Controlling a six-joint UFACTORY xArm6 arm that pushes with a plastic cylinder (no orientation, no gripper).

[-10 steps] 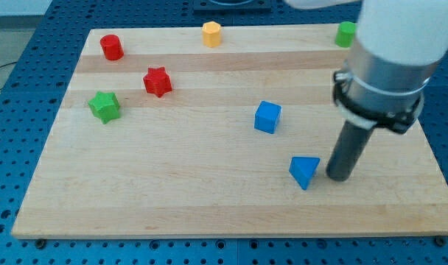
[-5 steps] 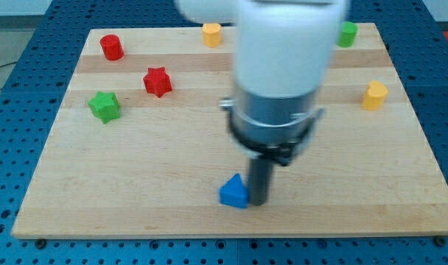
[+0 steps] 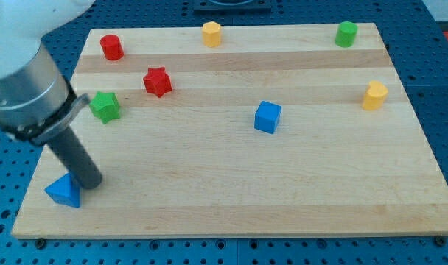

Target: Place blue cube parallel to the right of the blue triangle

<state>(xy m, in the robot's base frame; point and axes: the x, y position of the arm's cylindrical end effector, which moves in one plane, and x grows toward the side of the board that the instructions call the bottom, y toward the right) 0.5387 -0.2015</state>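
No jaws on this rig, so no open/closed state to give; just the rod. My tip (image 3: 91,181) sits at the counter's (image 3: 231,213) lower-left corner, touching or just beside the blue triangle (image 3: 63,191), which lies to the tip's left and slightly below it in the view, close to the counter's left edge.

Blue cube (image 3: 267,117) is well apart from the tip, far to the view's right and higher up, around mid-counter. It is nowhere near the triangle.

Other blocks relative to the tip:
- green star (image 3: 105,106) above it, just beside the arm's housing
- red star (image 3: 157,81) above and to the right
- red cylinder (image 3: 111,47) at the top left
- yellow hexagonal block (image 3: 211,33) at the top centre
- green cylinder (image 3: 346,33) at the top right
- yellow heart near the right edge

No containers in view; all blocks lie loose on the wooden counter.
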